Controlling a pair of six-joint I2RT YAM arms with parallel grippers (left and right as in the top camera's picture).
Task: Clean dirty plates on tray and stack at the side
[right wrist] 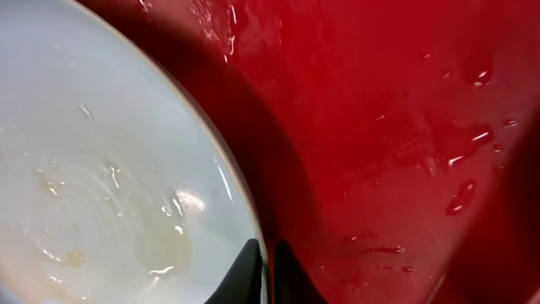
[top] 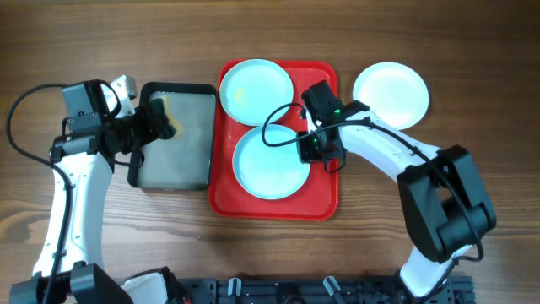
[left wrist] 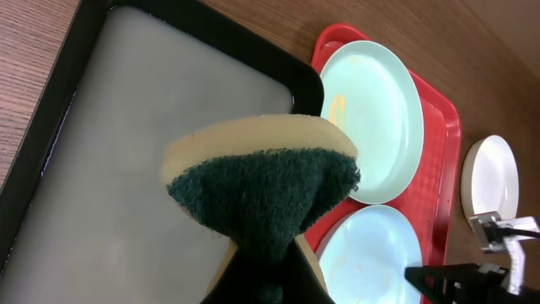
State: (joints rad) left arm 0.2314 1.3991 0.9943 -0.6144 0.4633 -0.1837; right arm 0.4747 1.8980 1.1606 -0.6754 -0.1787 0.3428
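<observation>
The red tray (top: 325, 190) holds two mint-blue plates: one at the back (top: 256, 89) with a yellow smear, one nearer (top: 270, 160) with faint smears. A whiter plate (top: 390, 95) lies on the table to the tray's right. My right gripper (top: 314, 150) pinches the near plate's right rim (right wrist: 126, 169), one finger inside, one outside (right wrist: 267, 274), over the wet tray (right wrist: 396, 127). My left gripper (top: 160, 118) is shut on a yellow sponge with a green scouring face (left wrist: 266, 181), above the black tray (left wrist: 126, 152).
The black tray (top: 173, 173) with a grey, wet inside sits just left of the red tray. In the left wrist view both tray plates (left wrist: 375, 118) (left wrist: 371, 253) and the white plate (left wrist: 491, 177) show. Wooden table (top: 84, 34) surrounds all.
</observation>
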